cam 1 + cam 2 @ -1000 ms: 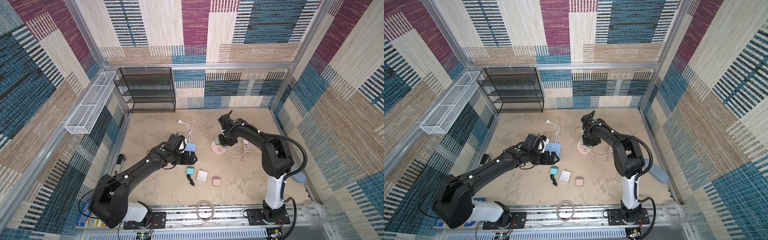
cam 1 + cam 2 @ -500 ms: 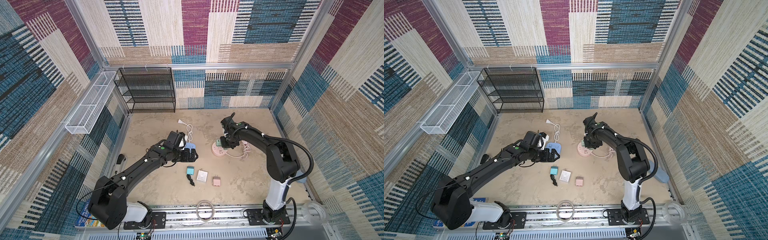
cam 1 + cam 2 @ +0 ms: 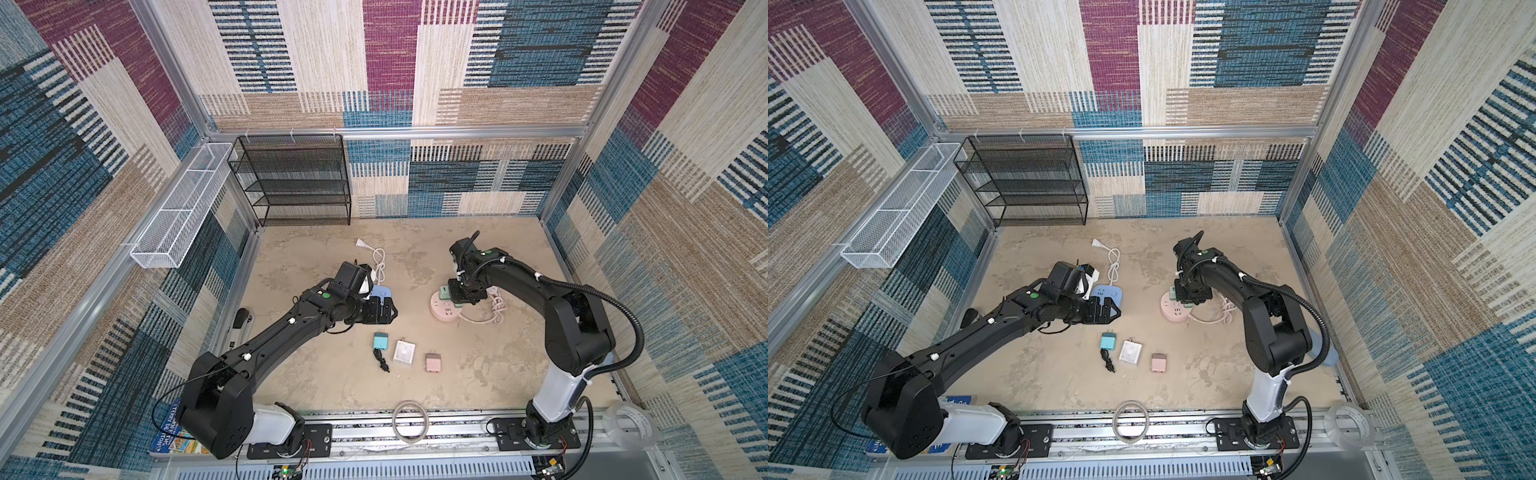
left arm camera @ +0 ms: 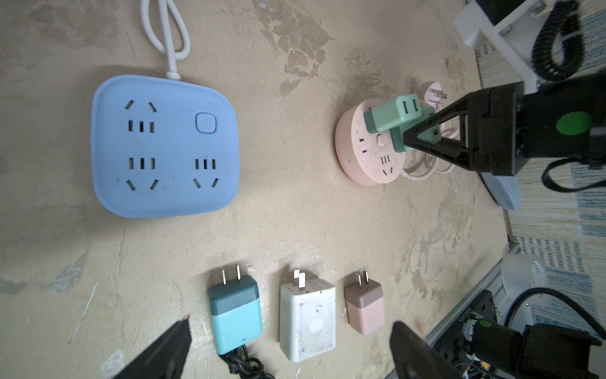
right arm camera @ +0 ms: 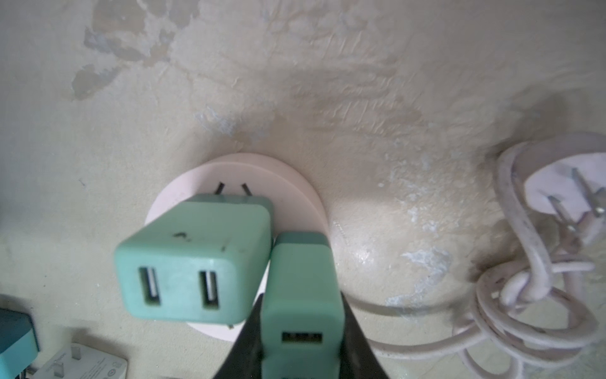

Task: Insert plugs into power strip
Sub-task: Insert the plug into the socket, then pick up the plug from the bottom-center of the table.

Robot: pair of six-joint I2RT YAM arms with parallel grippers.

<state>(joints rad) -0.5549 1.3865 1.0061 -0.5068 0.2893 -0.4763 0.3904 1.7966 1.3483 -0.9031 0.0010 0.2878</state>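
While the right end effector (image 5: 300, 315) pinches one of two mint plugs (image 5: 300, 262) (image 5: 193, 256) at the pink strip (image 5: 262, 170), three plugs (image 4: 234, 311) (image 4: 308, 315) (image 4: 364, 305) lie near the spread left end effector (image 4: 291, 323).

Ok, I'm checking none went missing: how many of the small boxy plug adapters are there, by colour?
mint green plugs: 2
teal plug: 1
white plug: 1
pink plug: 1
Total: 5
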